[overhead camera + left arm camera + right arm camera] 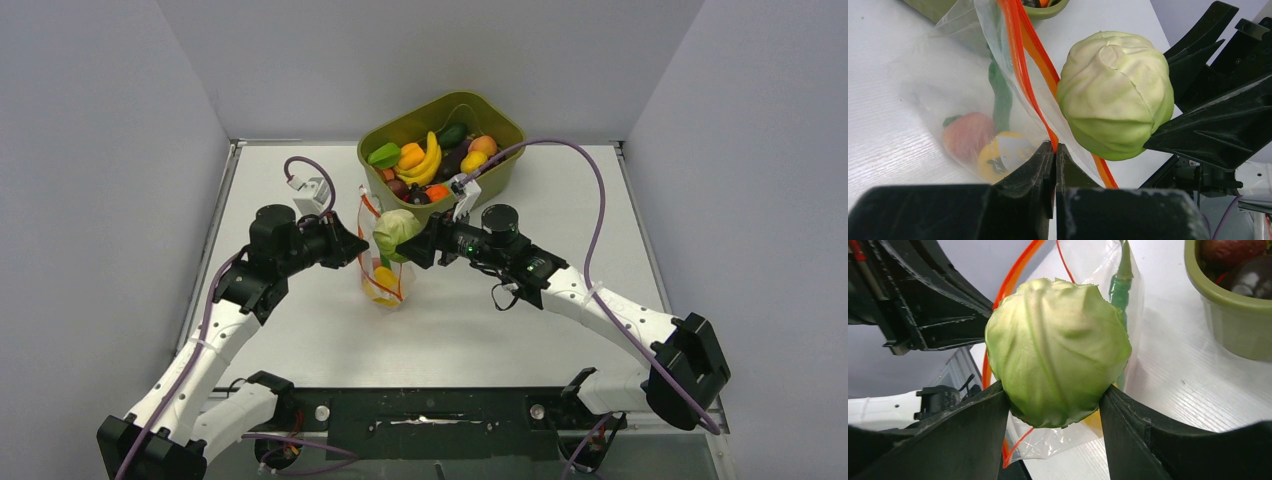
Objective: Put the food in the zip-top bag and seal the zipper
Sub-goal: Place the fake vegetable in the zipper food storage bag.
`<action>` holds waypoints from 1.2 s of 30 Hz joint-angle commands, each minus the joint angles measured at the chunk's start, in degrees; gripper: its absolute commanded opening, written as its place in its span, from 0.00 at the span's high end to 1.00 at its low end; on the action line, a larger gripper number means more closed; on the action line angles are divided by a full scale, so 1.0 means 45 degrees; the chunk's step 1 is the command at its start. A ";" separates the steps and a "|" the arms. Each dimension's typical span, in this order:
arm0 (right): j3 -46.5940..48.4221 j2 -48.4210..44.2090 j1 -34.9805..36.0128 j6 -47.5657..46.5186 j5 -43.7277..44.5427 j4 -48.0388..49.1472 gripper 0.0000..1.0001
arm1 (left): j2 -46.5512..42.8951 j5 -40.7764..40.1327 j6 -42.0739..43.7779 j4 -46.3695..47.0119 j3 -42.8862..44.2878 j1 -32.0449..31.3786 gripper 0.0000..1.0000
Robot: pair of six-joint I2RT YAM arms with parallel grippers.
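- Crinkled plastic blurs what is inside the zip-top bag [948,85], so those shapes are soft-edged. The top view is too small to sort them out.
- The olive tub [497,178] is cut off at the frame edge in both wrist views. Its pile of toys overlaps too much to count.
- The cabbage [1058,347] hides part of the bag's mouth in the right wrist view.
- Counted: one bag, one cabbage, one tub. Through the plastic show one pink-red fruit [965,135], one yellow pepper [1003,155] and one long green pod [1000,95].
- The cabbage is round, pale green and glossy, with moulded leaf veins.
- The bag is clear, and the red-orange zipper [1018,60] runs along its open mouth.
- The left end effector [1054,152] has its fingers together, pinching the zipper edge of the bag.
- The right end effector [1053,390] is clamped on the cabbage, one finger on each side.
- The bag stands upright on the white table [480,330], just in front of the tub.
- The cabbage is off the table, at the bag's mouth, touching or just beside the zipper.
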 commanded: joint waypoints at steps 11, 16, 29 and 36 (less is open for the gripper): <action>0.2124 0.0705 0.1108 -0.2530 0.4399 -0.4124 0.65 | 0.0442 0.0240 -0.0119 0.0456 0.0645 -0.0003 1.00; 0.2409 0.0415 0.1222 -0.2675 0.4956 -0.4287 0.65 | 0.0535 0.0251 -0.0097 0.0484 0.0545 -0.0006 1.00; 0.1034 -0.1038 0.1094 -0.0617 0.0627 -0.0514 0.64 | 0.0999 -0.0485 -0.0007 -0.0825 0.0980 -0.0003 1.00; 0.0499 0.0142 0.1107 0.1172 -0.1105 0.1559 0.63 | 0.1130 -0.0913 -0.0046 -0.1470 0.1021 0.0002 1.00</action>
